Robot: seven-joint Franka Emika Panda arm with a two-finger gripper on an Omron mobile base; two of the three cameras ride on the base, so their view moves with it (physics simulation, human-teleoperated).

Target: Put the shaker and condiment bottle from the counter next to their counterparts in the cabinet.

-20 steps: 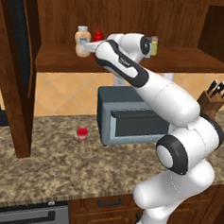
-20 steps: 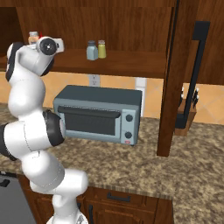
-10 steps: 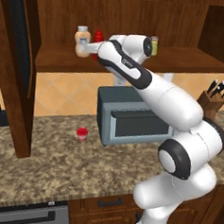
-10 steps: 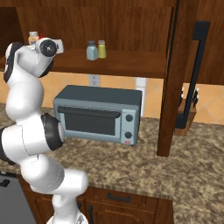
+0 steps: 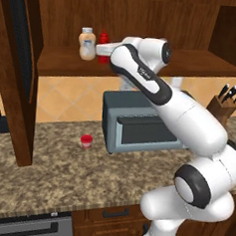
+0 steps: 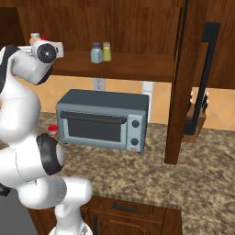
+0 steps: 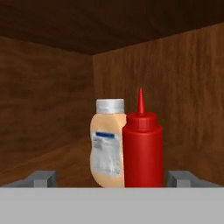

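Note:
The red condiment bottle (image 7: pixel 142 151) stands upright on the cabinet shelf (image 5: pixel 203 66), touching or nearly touching the right side of the peach-orange sauce bottle (image 7: pixel 106 144). My gripper (image 7: pixel 113 179) is open. Its fingertips (image 7: pixel 43 178) stand wide on both sides of the red bottle, clear of it. From the left base the gripper (image 5: pixel 101 50) reaches into the shelf's left end, just in front of the condiment bottle (image 5: pixel 103 39) and the peach bottle (image 5: pixel 87 44). Further right on the shelf, the blue-grey shaker (image 6: pixel 96 53) stands beside the yellow-green shaker (image 6: pixel 107 51).
A grey toaster oven (image 5: pixel 139 124) sits on the granite counter (image 5: pixel 51 175) under the shelf, with a short red cup (image 5: pixel 86 141) to its left. A knife block (image 5: pixel 223 105) stands at the right. An open cabinet door (image 5: pixel 16 68) hangs at the left.
The jaws have opened off the condiment bottle, which stays standing on the shelf. The arm has drawn back a little from the bottles.

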